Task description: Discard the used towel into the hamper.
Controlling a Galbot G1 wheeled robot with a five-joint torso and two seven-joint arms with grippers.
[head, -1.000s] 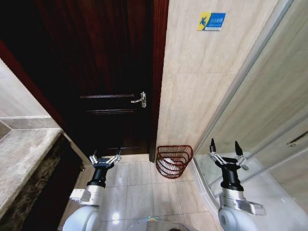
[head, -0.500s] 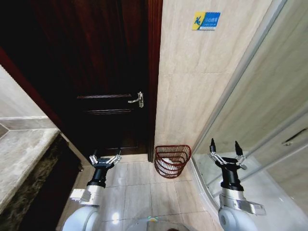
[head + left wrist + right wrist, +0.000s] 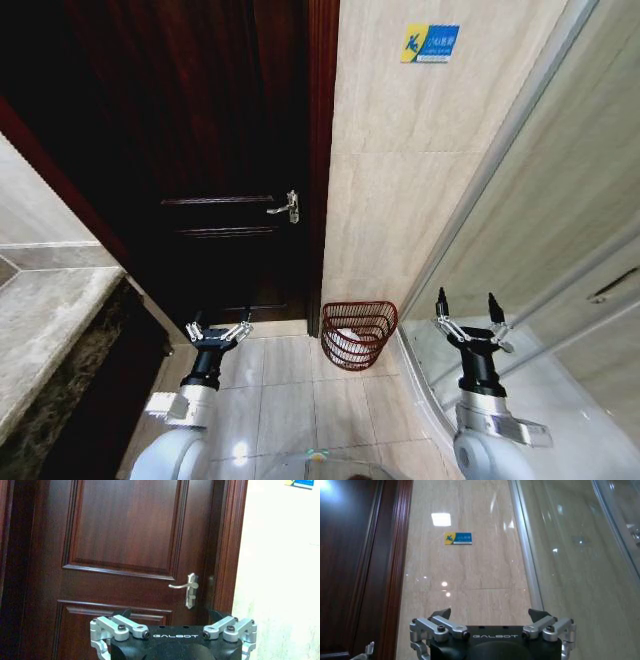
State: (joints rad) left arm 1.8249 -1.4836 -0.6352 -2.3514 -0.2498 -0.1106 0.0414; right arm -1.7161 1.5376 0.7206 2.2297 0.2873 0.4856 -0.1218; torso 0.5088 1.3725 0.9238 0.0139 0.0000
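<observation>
Hamper point(image 3: 358, 333) on floor beside door point(image 3: 215, 170)

Lighting is uneven: the dark wooden door point(image 3: 230, 170) reads near black on the left, while the tiled wall point(image 3: 400, 180) is bright. Lamp glare spots the tile beside the blue sign point(image 3: 458, 538). Head view bends straight edges outward.

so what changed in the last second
Only the camera shifted as the robot turned a little: the hamper, door handle and blue sign all slid slightly left in the head view, then settled. Nothing was grasped or released. The left claw and right claw hang open and empty in the same raised poses, and the hamper sits by the wall.
</observation>
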